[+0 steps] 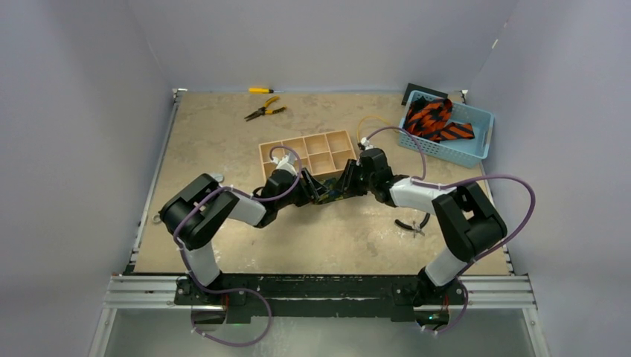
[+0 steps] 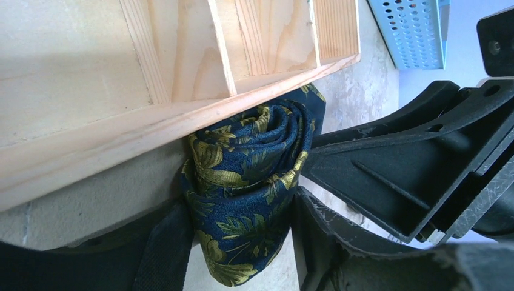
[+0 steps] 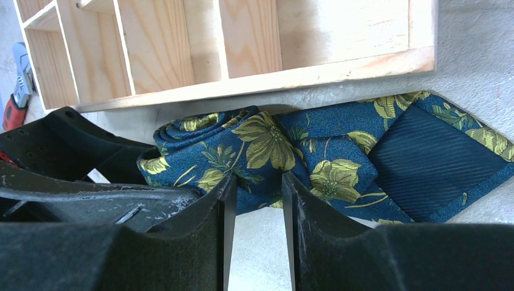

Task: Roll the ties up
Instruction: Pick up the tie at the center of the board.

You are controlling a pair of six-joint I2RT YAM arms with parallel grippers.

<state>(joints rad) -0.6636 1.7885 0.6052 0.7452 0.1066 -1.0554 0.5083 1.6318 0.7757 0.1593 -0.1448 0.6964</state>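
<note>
Butting the tray (image 3: 273, 76) edge; rolled tie (image 3: 267, 145).

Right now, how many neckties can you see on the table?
2 for certain. The navy floral tie, partly rolled, lies against the wooden organizer at mid-table. In the blue basket, far right, orange-and-black striped tie fabric is heaped; that heap may hold several.

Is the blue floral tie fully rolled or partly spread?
Partly rolled: the tie coils into a spiral beside the wooden tray, but its wide end lies flat.
</note>
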